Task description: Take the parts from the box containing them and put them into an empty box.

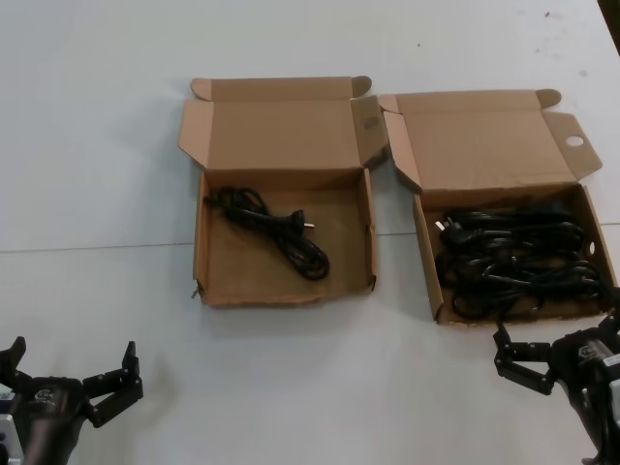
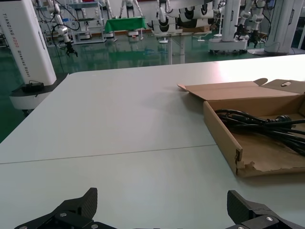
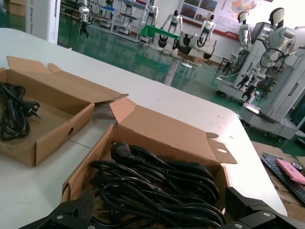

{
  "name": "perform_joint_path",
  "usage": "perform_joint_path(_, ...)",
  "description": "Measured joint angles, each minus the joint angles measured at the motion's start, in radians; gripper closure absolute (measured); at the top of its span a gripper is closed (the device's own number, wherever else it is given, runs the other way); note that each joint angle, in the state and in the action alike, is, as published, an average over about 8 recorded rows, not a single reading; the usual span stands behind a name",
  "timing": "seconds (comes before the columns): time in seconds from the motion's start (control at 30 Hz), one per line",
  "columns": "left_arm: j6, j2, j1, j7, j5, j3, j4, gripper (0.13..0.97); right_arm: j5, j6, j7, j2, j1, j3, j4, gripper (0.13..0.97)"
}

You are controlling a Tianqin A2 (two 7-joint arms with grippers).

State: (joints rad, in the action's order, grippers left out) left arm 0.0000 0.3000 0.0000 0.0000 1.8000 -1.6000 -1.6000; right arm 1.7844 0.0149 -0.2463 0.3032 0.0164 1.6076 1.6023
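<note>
One cord [image 1: 274, 229] lies in the left box [image 1: 208, 276] — both pincers, left [image 1: 70, 373] and right [image 1: 523, 363], hang open and empty, the right one near the full box [image 1: 432, 276].

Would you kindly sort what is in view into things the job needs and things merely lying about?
Job:
- box with the holed flap, full of cords
- ragged-edged box, one cord inside
- right tool, open
- left tool, open

Lying about:
- nothing on the white table
</note>
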Motion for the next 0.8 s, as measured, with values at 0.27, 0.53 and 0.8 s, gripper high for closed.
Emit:
perform_joint_path(0.27,0.000,0.000,0.000,0.000,0.000,0.000,0.000,0.132,0.000,0.000,0.000,0.000,0.000,0.000,0.000,0.129)
perform_joint_path(0.53,0.000,0.000,0.000,0.000,0.000,0.000,0.000,0.132,0.000,0.000,0.000,0.000,0.000,0.000,0.000,0.129)
perform_joint_path(0.8,0.000,0.000,0.000,0.000,0.000,0.000,0.000,0.132,0.000,0.000,0.000,0.000,0.000,0.000,0.000,0.129)
